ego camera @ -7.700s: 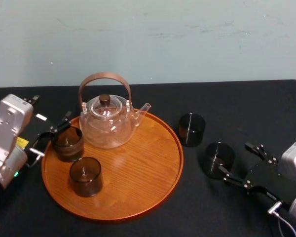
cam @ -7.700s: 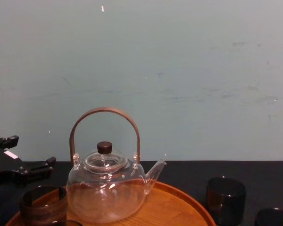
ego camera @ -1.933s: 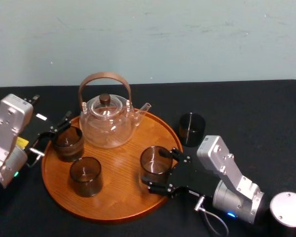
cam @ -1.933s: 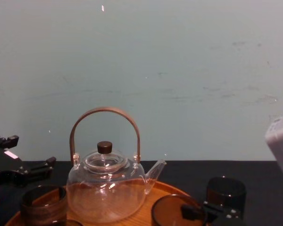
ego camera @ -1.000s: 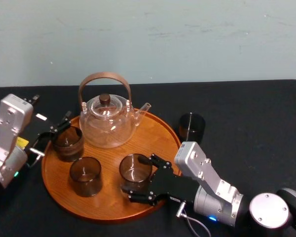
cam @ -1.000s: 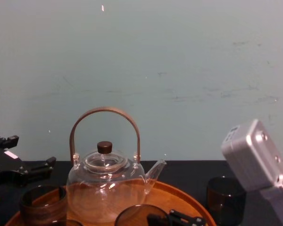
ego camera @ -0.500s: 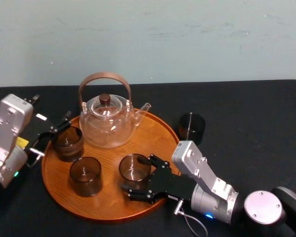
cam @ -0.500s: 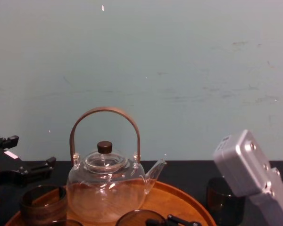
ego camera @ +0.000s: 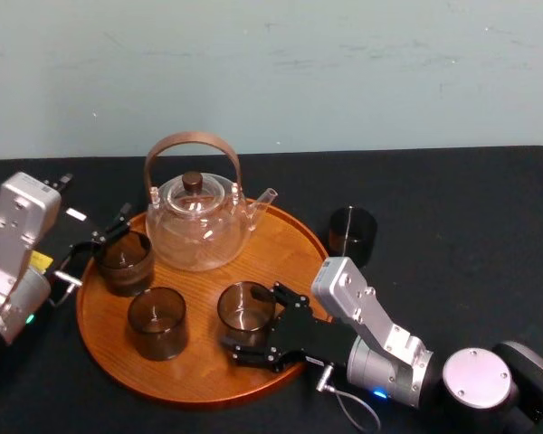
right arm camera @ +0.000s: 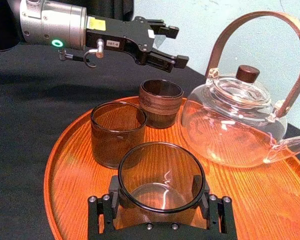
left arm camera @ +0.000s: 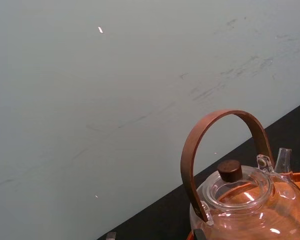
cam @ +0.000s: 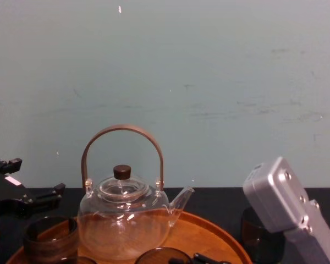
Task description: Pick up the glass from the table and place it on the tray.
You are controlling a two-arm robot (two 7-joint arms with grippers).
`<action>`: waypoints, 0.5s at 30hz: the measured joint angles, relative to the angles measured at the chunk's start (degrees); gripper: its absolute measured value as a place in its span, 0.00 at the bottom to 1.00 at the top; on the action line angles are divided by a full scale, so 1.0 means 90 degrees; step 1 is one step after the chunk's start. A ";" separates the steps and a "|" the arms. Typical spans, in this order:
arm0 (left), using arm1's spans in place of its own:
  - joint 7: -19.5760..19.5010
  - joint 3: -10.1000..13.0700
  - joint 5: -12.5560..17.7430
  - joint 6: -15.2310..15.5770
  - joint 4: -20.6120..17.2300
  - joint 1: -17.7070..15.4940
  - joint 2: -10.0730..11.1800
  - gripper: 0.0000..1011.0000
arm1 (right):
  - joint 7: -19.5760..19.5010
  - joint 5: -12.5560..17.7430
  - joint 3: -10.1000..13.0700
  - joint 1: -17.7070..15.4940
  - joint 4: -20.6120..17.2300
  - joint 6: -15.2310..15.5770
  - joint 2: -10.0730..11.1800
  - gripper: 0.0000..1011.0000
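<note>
Glass [ego camera: 247, 314] is at front-right part of tray [ego camera: 290, 262], w/ right tool [ego camera: 250, 321] clamped on it, one finger each side. Can't tell if glass bottom touches the wood. Just left of it stands a brown cup [ego camera: 157, 322]. Farther back, a dark cup [ego camera: 124, 261] is by tray's left rim, & left tool [right arm camera: 182, 46] hangs by it, fingers apart, holding nothing. Teapot [ego camera: 197, 220] is at back of tray. Another glass [ego camera: 351, 236] stands on desk [ego camera: 452, 217], right of tray.
</note>
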 joint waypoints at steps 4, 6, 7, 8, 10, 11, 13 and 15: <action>0.0000 0.0000 0.0000 0.0000 0.0000 0.0000 0.0000 0.99 | -0.0002 0.0001 0.0002 -0.0008 -0.0016 0.0004 0.0006 0.91; 0.0000 0.0000 0.0000 0.0000 0.0000 0.0000 0.0000 0.99 | -0.0002 0.0003 0.0003 -0.0011 -0.0022 0.0006 0.0009 0.94; 0.0000 0.0000 0.0000 0.0000 0.0000 0.0000 0.0000 0.99 | -0.0002 0.0004 0.0004 -0.0012 -0.0027 0.0007 0.0010 0.95; 0.0000 0.0000 0.0000 0.0000 0.0000 0.0000 0.0000 0.99 | -0.0002 0.0004 0.0004 -0.0013 -0.0029 0.0008 0.0011 0.97; 0.0000 0.0000 0.0000 0.0000 0.0000 0.0000 0.0000 0.99 | -0.0002 0.0005 0.0006 -0.0015 -0.0033 0.0010 0.0013 0.99; 0.0000 0.0000 0.0000 0.0000 0.0000 0.0000 0.0000 0.99 | -0.0002 0.0005 0.0006 -0.0016 -0.0035 0.0011 0.0014 0.99; 0.0000 0.0000 0.0000 0.0000 0.0000 0.0000 0.0000 0.99 | -0.0003 0.0006 0.0008 -0.0016 -0.0039 0.0012 0.0015 0.99; 0.0000 0.0000 0.0000 0.0000 0.0000 0.0000 0.0000 0.99 | -0.0002 0.0007 0.0009 -0.0017 -0.0041 0.0013 0.0016 0.99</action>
